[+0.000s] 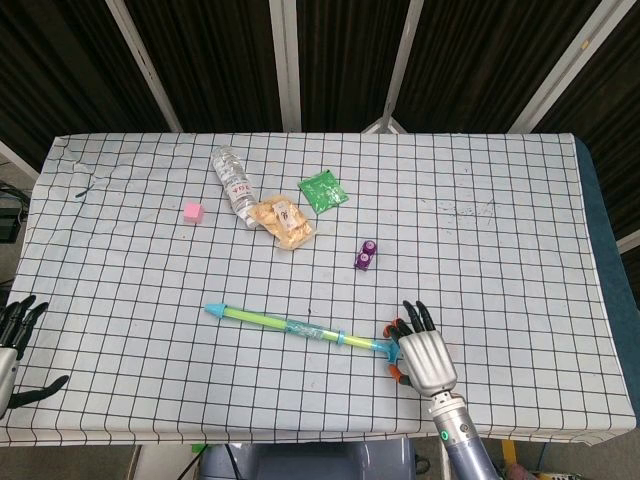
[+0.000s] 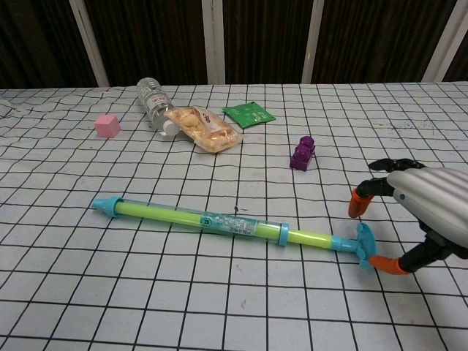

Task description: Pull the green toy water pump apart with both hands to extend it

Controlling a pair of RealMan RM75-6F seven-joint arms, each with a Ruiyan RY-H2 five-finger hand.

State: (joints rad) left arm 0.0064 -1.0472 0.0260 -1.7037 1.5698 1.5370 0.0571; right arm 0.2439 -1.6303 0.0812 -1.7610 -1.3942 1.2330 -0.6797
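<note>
I see the pump [image 2: 227,224] lying flat on the counter [image 1: 500,230], nose to the left, T-handle [image 2: 363,245] to the right. My right hand [image 2: 420,216] sits at that handle, fingers [image 2: 360,201] spread wide around it, thumb tip just beside it, nothing gripped. My left hand [image 1: 12,340] hangs open at the counter's left edge, well apart from the pump.

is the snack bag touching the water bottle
Touching. The chest view shows the snack bag lying over the capped end of the water bottle, no gap between them.
</note>
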